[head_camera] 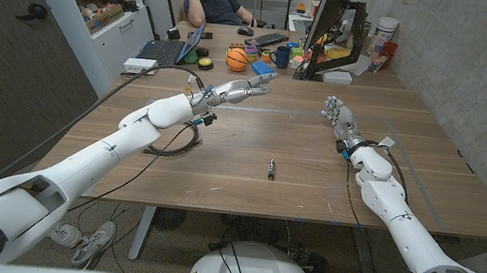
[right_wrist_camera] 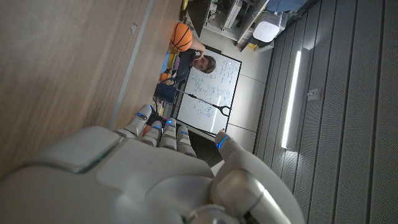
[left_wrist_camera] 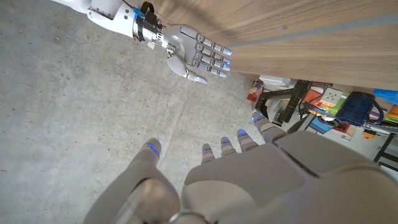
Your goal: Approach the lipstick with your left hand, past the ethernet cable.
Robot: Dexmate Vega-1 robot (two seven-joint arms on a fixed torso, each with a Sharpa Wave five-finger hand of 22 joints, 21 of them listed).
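Observation:
The lipstick (head_camera: 271, 169), a small dark tube, lies on the wooden table (head_camera: 252, 137) near its front middle. My left hand (head_camera: 237, 89) hovers over the table's far middle part, well beyond the lipstick, fingers stretched out and apart, holding nothing. The black ethernet cable (head_camera: 175, 145) loops on the table under my left forearm. In the left wrist view my left hand (left_wrist_camera: 249, 180) has its fingers spread, and the right hand (left_wrist_camera: 198, 55) shows across from it. My right hand (head_camera: 338, 115) stands open over the table's right part, empty. My right hand (right_wrist_camera: 143, 174) fills the lower part of its wrist view.
At the table's far end stand a laptop (head_camera: 167, 50), a basketball (head_camera: 237, 59), a blue mug (head_camera: 282, 57), a keyboard (head_camera: 270, 39) and a monitor (head_camera: 329, 20). A person (head_camera: 211, 1) sits behind them. A shelf (head_camera: 105, 1) stands at the far left.

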